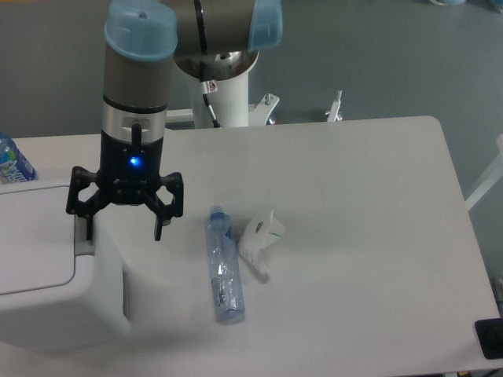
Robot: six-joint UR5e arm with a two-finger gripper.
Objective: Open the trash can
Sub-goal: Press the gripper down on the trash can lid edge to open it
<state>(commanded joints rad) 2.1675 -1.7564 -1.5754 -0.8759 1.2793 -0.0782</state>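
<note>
Fixed cam – gripper [122,234] spread wide, pointing down over right edge of trash can [55,275], white bin at lower-left table corner w/ lid flat, clear bottle [223,269] lying nearby on table [354,236] – crumpled white item [259,236] just beside it.

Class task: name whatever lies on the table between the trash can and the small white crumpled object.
In the camera view, a clear plastic bottle lies between the trash can and the white object.
</note>
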